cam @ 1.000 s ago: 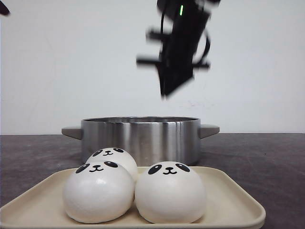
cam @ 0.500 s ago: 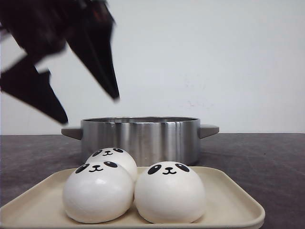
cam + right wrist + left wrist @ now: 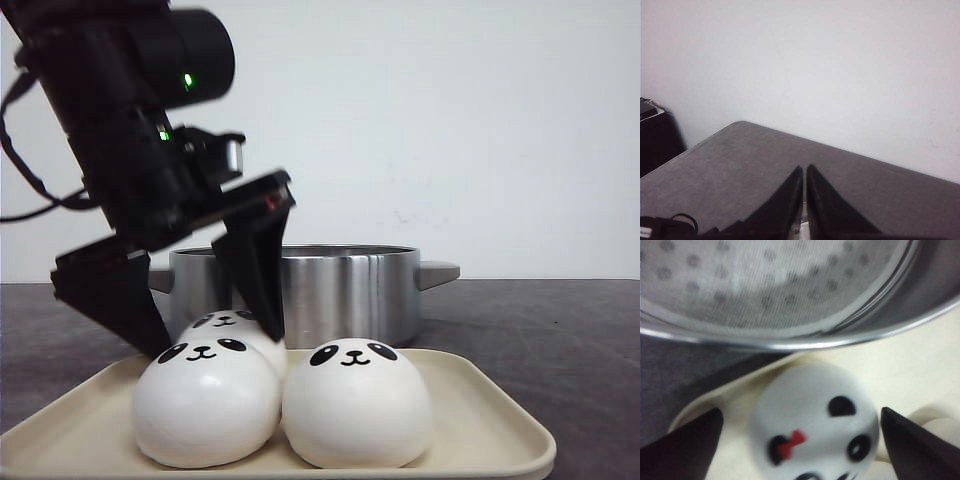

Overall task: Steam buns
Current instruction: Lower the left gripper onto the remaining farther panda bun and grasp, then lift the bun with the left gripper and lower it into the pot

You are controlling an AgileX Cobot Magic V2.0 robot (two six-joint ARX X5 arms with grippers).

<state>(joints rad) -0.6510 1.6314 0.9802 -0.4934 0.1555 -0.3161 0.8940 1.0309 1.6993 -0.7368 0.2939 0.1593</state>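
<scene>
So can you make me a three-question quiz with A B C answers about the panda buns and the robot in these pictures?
1. Where are the panda buns sitting?
A. inside the pot
B. on the cream tray
C. on the bare table

2. How many buns show in the front view?
A. three
B. five
C. one

3. How is the left gripper?
A. shut tight on nothing
B. out of sight
C. open, a finger on each side of the back bun

Answers:
1 B: the buns rest on the cream tray, in front of the steel pot.
2 A: two buns in front and one back bun behind them.
3 C: the left wrist view shows a dark fingertip on each side of the bun, not touching it.
</scene>
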